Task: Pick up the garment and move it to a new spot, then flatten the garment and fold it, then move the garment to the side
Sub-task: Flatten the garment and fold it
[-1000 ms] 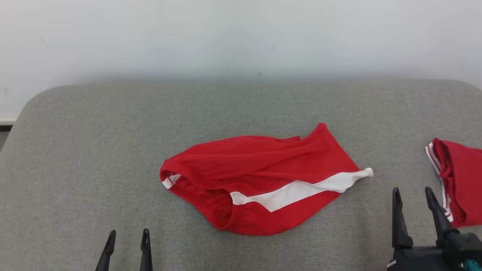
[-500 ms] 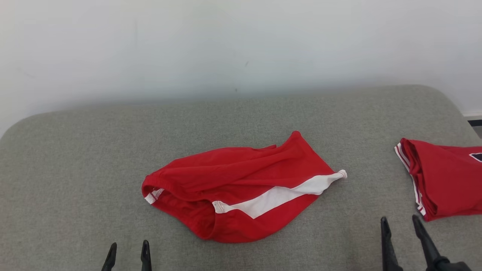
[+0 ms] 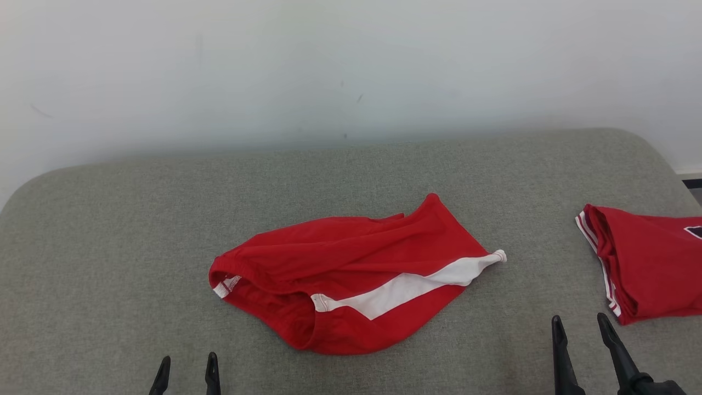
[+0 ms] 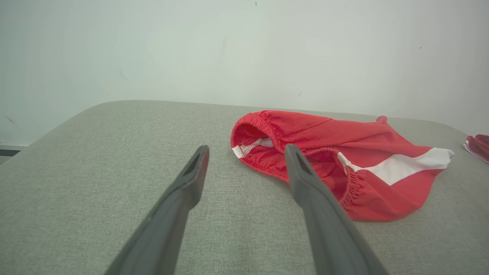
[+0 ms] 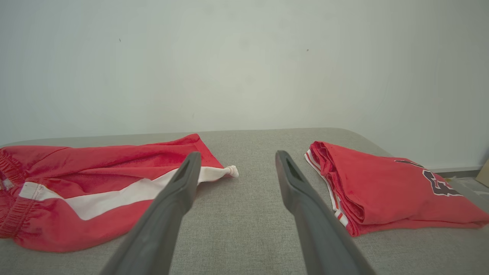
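- Since a second earlier my head camera had swung, so the whole head view slid over. The shorts (image 3: pixel 351 280) kept their place on the grey cushion (image 3: pixel 109 230), and both my pincers sat lower in frame.
- Head view: my left pincer (image 3: pixel 187 357) and right pincer (image 3: pixel 579 317) hovered spread wide and empty, near the shorts but apart from them. A folded shirt (image 3: pixel 647 269) lay well off to my right.
- Left wrist view: my left pincer (image 4: pixel 247 147) pointed at the elastic waistband end of the shorts (image 4: pixel 363 152), touching nothing.
- Right wrist view: my right pincer (image 5: pixel 237 152) aimed between the white-striped leg tip of the shorts (image 5: pixel 95 179) and the folded shirt (image 5: pixel 382 183).
- I judged the work barely begun: the shorts lay rumpled, not yet lifted, flattened, folded or set aside.
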`<state>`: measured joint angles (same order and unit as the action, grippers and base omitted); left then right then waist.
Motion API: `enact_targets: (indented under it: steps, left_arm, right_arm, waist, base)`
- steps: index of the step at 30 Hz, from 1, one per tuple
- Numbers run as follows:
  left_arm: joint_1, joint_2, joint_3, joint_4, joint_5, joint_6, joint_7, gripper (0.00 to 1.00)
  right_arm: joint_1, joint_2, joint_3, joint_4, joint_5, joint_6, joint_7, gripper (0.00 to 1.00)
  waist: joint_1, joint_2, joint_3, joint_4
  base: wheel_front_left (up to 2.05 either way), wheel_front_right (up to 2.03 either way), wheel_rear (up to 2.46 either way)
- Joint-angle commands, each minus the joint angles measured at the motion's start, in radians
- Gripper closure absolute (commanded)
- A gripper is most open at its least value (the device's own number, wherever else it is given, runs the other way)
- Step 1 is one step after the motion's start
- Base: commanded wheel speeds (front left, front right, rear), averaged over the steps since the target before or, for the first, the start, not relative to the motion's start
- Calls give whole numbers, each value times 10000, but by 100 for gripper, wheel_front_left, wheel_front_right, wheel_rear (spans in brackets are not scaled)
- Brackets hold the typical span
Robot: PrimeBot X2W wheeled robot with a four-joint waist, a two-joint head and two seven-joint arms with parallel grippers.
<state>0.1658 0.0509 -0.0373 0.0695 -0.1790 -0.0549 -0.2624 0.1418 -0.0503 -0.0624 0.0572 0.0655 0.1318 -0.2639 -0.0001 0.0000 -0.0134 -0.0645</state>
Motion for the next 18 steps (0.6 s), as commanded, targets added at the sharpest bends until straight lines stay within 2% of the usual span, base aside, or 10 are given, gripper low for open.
enact_targets:
  steps: [1, 7, 18]
  left_arm:
    - [120, -10, 26, 23, -37, -29, -27, 0]
    - [104, -7, 144, 97, -84, 97, -27, 0]
    - [75, -8, 496, 112, -74, 52, -27, 0]
  right_arm:
    - [-30, -2, 52, -62, 24, -27, 0, 0]
    - [18, -2, 228, -196, -71, -27, 0, 0]
    - [80, -3, 269, -191, -100, -27, 0, 0]
  waist:
    - [1, 0, 8, 9]
    - [1, 0, 33, 31]
    - [1, 0, -3, 146]
  base:
    - [0, 0, 0]
    - [0, 0, 0]
    - [0, 0, 0]
